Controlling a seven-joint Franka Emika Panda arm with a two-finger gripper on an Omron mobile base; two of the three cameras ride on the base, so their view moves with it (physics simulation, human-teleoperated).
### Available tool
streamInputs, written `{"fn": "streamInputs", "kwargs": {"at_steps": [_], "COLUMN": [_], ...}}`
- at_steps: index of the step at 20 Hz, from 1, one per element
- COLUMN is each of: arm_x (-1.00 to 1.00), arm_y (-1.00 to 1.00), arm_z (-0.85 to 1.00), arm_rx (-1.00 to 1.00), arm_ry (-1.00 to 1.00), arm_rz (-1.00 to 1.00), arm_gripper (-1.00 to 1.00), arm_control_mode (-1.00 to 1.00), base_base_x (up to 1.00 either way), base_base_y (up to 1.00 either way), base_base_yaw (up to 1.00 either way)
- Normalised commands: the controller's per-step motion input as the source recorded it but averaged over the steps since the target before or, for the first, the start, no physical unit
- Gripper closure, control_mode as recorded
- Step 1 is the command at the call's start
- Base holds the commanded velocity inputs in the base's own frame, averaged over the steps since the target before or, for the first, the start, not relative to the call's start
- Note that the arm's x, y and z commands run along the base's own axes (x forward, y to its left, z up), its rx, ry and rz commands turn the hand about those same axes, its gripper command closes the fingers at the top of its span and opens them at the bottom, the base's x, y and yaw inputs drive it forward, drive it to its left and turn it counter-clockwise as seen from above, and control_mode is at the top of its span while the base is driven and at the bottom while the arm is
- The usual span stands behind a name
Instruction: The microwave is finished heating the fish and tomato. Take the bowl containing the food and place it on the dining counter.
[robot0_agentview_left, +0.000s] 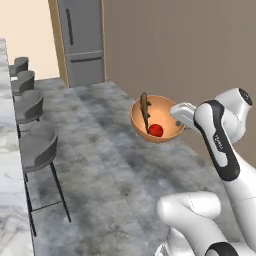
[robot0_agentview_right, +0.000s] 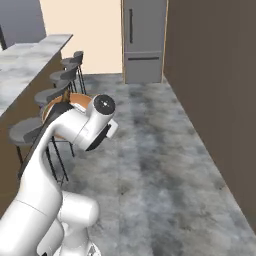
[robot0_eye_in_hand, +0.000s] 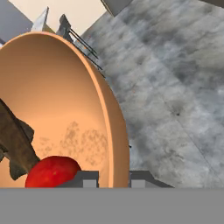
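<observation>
The round orange-brown terracotta-like bowl (robot0_agentview_left: 159, 119) is in the air above the grey mottled floor (robot0_agentview_left: 110, 165), carried by the white arm's two-finger gripper (robot0_agentview_left: 179, 116), which is clenched on the bowl's rim at the side nearest to the arm. In the hand view the two dark fingertips (robot0_eye_in_hand: 86, 179) stand on either side of the bowl's wall (robot0_eye_in_hand: 114, 144), one inside and one outside, so the rim is pinched between them. The bowl is tilted a little, and its opening faces up and toward the left base camera. Inside it a slender brown-olive fish (robot0_agentview_left: 145, 111) leans against the inner wall, with its upper end reaching just over the rim, and a small round bright red tomato (robot0_agentview_left: 156, 130) rests at the bottom, touching the lower end of the fish. In the hand view the tomato (robot0_eye_in_hand: 51, 172) lies just beside the inner fingertip, and the fish (robot0_eye_in_hand: 15, 141) is to its left. In the left base view a row of grey round stools (robot0_agentview_left: 36, 146) stands along the white-grey veined marble dining counter (robot0_agentview_left: 10, 165) at the left edge, well apart from the bowl. In the right base view the bowl's rim (robot0_agentview_right: 75, 98) shows behind the arm, near the stools (robot0_agentview_right: 26, 131) and the counter (robot0_agentview_right: 27, 62). A tall silver-grey refrigerator (robot0_agentview_left: 80, 40) stands at the far end of the room.
</observation>
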Motion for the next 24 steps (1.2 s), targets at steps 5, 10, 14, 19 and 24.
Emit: {"fn": "streamInputs", "kwargs": {"at_steps": [5,10,14,19,24], "arm_x": [0.00,0.00,0.00,0.00,0.39], "arm_y": [0.00,0.00,0.00,0.00,0.35], "arm_z": [0.00,0.00,0.00,0.00,0.08], "arm_rx": [0.00,0.00,0.00,0.00,0.00], "arm_ry": [0.00,0.00,0.00,0.00,0.03], "arm_rz": [0.00,0.00,0.00,0.00,-0.03], "arm_gripper": [1.00,1.00,1.00,1.00,1.00], "arm_control_mode": [1.00,1.00,1.00,1.00,-1.00], "base_base_x": [1.00,1.00,1.00,0.94,0.26], "base_base_y": [-0.02,-0.08,-0.43,-0.10,0.00], "base_base_yaw": [0.66,0.62,0.52,0.48,0.12]}}
